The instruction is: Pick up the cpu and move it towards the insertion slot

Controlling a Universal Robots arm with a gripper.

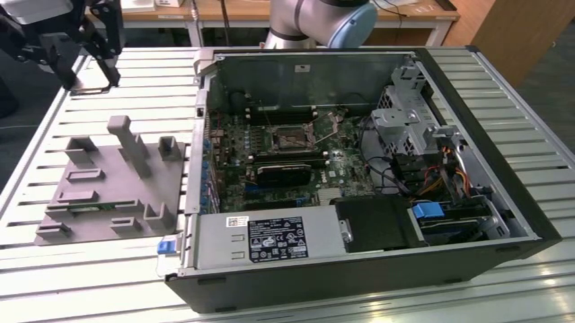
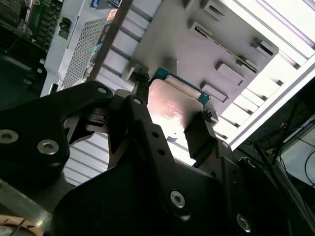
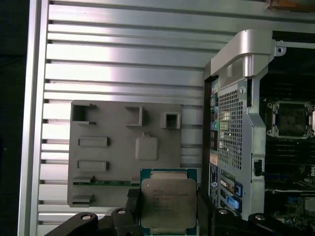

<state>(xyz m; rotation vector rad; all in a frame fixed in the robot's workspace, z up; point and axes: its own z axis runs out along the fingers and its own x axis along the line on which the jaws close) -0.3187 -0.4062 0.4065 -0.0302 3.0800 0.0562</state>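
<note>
Exterior view: danger of clipping the wall of the open computer case [image 1: 359, 282] on the way across, given the gripper [image 1: 90, 81] high over the slatted table [image 1: 54, 282] beyond the grey tray [image 1: 108, 182], well apart from the insertion slot [image 1: 292, 136]. Second wrist view: clamped on the cpu [image 2: 172, 105] by two opposite edges only, so prone to slipping or tilting under a jolt. First wrist view: chip level, metal top toward the camera, seen against the tray's edge.

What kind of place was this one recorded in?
Probably a robotics lab bench: a robot arm at a slatted aluminium table, an opened computer case on it, the end effector holding the cpu.
</note>
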